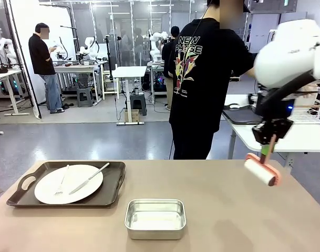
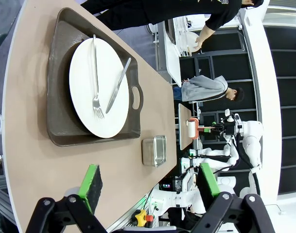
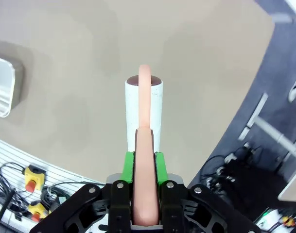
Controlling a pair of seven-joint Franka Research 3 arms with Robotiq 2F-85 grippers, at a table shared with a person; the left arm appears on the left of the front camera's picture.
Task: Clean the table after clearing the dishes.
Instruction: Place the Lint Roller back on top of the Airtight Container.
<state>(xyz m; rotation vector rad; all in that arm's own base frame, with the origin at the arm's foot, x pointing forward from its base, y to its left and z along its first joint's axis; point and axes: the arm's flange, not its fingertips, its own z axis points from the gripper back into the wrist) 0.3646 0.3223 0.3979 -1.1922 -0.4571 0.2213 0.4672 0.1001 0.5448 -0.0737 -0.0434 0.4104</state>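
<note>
Front view: the right gripper (image 1: 269, 140) pinches the handle of a roller (image 1: 260, 172); its drum hangs below the fingertips over the far right of the table (image 1: 223, 210), contact unclear; a tray (image 1: 115, 184) with plate (image 1: 47, 191), fork (image 1: 61, 181) and knife (image 1: 89, 178) lies well apart from those fingers, a pan (image 1: 155, 218) between; a person's shirt (image 1: 202, 79) reads "NEW PHASE".

Left wrist view: the left gripper (image 2: 150, 187) stands spread and empty; the tray lies beyond its fingertips, not yet cleared.

Right wrist view: pads (image 3: 130, 162) press the handle; the drum wants lowering flat, then straight overlapping strokes, stopping short of the pan.
</note>
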